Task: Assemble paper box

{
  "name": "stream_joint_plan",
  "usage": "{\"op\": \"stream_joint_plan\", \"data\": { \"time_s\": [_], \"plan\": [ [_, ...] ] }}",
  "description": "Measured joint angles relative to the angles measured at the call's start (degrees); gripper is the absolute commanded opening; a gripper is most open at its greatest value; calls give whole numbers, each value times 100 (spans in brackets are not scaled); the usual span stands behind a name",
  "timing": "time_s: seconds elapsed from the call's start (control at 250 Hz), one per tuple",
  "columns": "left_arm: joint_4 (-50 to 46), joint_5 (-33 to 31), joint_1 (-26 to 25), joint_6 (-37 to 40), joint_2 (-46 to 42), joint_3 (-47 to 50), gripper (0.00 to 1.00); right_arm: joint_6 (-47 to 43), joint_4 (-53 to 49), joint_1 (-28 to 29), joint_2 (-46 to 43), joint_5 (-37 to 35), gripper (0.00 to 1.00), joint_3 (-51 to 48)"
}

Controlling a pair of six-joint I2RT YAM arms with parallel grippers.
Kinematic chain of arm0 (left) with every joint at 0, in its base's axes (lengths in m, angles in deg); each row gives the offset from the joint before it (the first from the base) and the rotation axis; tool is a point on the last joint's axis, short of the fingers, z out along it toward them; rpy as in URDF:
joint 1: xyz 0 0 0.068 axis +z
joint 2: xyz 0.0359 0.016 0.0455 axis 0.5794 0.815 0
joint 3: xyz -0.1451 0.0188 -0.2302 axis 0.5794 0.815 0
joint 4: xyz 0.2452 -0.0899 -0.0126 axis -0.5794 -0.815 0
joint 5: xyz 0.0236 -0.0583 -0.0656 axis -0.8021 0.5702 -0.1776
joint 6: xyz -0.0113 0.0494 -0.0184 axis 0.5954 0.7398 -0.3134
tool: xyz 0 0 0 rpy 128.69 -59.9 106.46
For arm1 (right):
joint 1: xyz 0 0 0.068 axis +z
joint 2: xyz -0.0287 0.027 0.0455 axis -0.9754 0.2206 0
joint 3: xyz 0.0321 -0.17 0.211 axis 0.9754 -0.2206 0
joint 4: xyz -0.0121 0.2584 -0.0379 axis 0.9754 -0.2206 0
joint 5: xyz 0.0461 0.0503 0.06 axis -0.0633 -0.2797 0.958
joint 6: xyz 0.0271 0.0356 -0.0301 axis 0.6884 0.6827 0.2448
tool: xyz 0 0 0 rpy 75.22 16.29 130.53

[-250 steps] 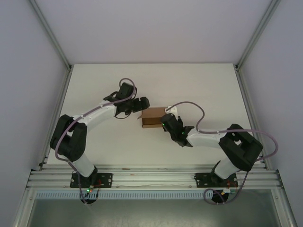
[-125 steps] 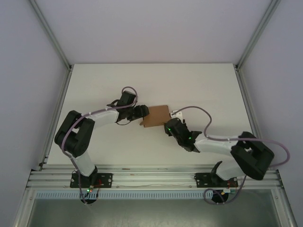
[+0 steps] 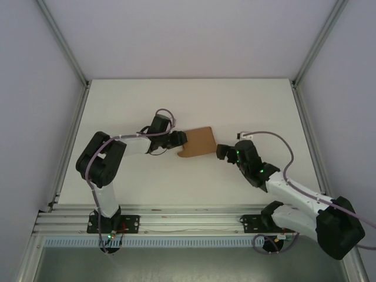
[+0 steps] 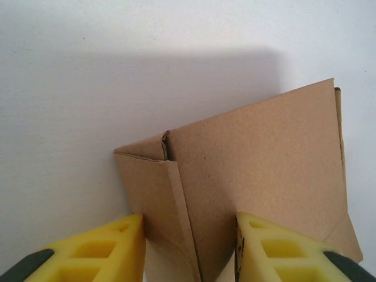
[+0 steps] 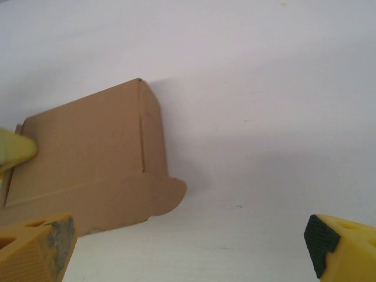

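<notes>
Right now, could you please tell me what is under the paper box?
Past the edges of the paper box, the white table and a shadow show; directly beneath, the cardboard covers everything, so I cannot tell.

A white table (image 3: pixel 247 100) is lying under soft, even light, its matte top taking only faint grey shadows. Pale grey panels (image 3: pixel 29 117) are closing it in on the left, the right and the far side. Silver aluminium posts (image 3: pixel 61 38) are slanting up from the two far corners. A ribbed metal rail (image 3: pixel 188 222) is running along the near edge, and below it a dull grey-green surface (image 3: pixel 188 264) is showing. In both wrist views the tabletop is looking plain and unmarked.
</notes>
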Motion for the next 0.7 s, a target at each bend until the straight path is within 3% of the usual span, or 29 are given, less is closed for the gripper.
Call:
{"op": "stream_joint_plan", "data": {
  "time_s": [0.344,0.48,0.544,0.7],
  "plan": [
    [1440,557,313,-326,-105,870,25,267,-1180,-944,2326,2286,97,2470],
    [1740,636,363,-389,-199,1091,23,302,-1432,-1086,3150,2986,97,2903],
    [1869,654,374,-446,-210,1165,15,321,-1480,-1084,3397,3292,97,2979],
    [2247,675,413,-629,-275,1419,15,413,-1541,-1084,3707,3764,97,2999]
  ]
}}
